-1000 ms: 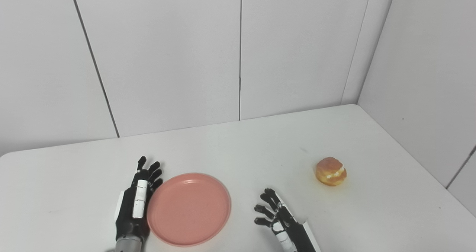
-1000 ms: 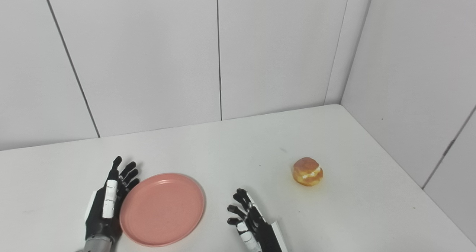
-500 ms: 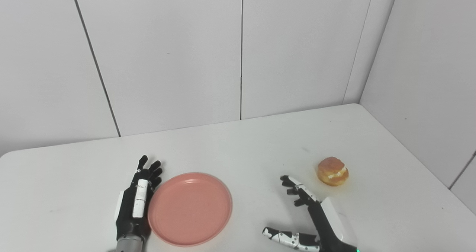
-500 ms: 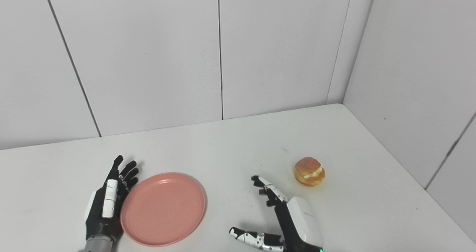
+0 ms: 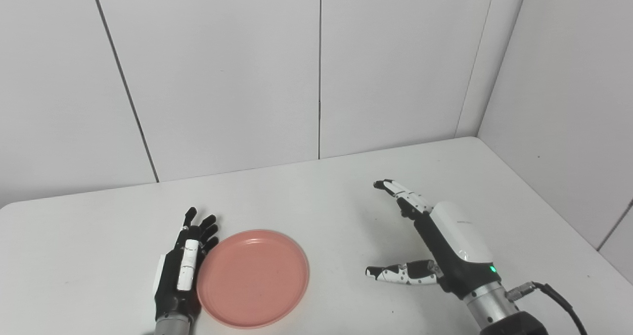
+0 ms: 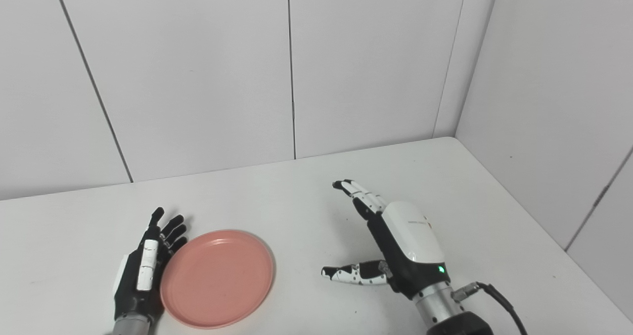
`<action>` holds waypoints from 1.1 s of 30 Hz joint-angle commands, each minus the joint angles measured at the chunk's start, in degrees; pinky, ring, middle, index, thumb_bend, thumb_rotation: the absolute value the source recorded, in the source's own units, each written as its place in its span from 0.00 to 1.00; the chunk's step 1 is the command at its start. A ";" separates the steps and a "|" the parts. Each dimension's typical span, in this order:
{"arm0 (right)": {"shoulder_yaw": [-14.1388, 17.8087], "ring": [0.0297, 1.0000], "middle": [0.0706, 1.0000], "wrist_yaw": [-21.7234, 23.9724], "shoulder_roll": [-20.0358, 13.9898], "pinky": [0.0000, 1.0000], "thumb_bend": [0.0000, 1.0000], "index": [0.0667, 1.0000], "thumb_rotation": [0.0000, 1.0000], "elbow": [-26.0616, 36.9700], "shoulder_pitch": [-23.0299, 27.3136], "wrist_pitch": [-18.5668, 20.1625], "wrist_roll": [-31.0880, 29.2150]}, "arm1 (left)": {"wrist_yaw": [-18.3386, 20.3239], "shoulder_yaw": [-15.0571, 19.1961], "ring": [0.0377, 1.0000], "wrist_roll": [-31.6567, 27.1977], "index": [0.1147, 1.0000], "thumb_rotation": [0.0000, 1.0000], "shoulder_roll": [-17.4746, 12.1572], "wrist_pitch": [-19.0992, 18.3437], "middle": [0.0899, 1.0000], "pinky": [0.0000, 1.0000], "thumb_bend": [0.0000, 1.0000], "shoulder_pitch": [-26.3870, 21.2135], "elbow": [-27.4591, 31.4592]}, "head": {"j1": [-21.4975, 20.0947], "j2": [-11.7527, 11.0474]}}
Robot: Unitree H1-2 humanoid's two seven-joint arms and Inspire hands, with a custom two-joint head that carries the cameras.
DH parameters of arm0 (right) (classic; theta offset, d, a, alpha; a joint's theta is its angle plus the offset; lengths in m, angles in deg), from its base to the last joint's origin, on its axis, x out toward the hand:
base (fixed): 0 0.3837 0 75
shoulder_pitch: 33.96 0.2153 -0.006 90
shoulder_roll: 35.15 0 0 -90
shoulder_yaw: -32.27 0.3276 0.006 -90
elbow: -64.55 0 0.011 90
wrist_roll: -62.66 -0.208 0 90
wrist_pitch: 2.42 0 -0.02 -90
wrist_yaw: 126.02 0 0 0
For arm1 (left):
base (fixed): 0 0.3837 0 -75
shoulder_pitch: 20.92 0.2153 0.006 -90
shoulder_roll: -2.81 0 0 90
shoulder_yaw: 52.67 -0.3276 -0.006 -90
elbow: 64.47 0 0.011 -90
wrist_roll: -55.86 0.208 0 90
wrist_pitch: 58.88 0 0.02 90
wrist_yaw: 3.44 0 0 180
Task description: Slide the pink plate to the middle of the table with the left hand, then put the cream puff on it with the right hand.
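Note:
The pink plate (image 5: 253, 276) lies flat on the white table (image 5: 316, 196), left of centre near the front edge. My left hand (image 5: 183, 268) is open, standing on its edge with its fingers along the plate's left rim. My right hand (image 5: 435, 236) is open, raised above the table at the right, fingers stretched forward and thumb pointing left. It also shows in the right eye view (image 6: 395, 241). The cream puff is hidden behind the right hand in both views.
Grey wall panels (image 5: 316, 68) stand along the table's back and right edges. A black cable (image 5: 559, 300) trails from my right wrist.
My right hand rose from the front edge, turned palm-left and moved forward and right, now covering the cream puff. The left hand and plate stayed put.

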 commanded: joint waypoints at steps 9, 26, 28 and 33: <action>1.53 0.85 0.88 13.07 -11.10 0.74 1.00 0.84 0.32 -2.46 11.16 4.35 9.15 | -0.16 0.07 0.86 0.09 0.95 0.82 -0.15 -1.49 0.83 0.88 0.89 3.27 -2.38 | 1.01 -0.93; -2.59 0.83 0.83 21.94 -20.08 0.75 1.00 0.78 0.46 -21.07 21.32 6.75 12.31 | 0.22 0.05 0.86 -0.38 0.96 0.82 -0.41 -2.13 0.83 0.90 0.90 3.44 -1.35 | 1.34 -1.13; -2.96 0.85 0.83 22.21 -19.98 0.76 1.00 0.79 0.45 -22.29 21.63 7.55 12.18 | 0.17 -0.10 0.86 -0.15 0.96 0.82 -0.46 -2.30 0.83 0.90 0.91 3.56 -1.04 | 1.38 -1.09; -3.48 0.85 0.85 22.37 -19.83 0.68 1.00 0.79 0.43 -24.89 21.73 8.85 11.79 | 0.32 -0.03 0.86 -0.47 0.96 0.82 -0.33 -2.32 0.83 0.91 0.90 3.55 -1.07 | 1.46 -0.88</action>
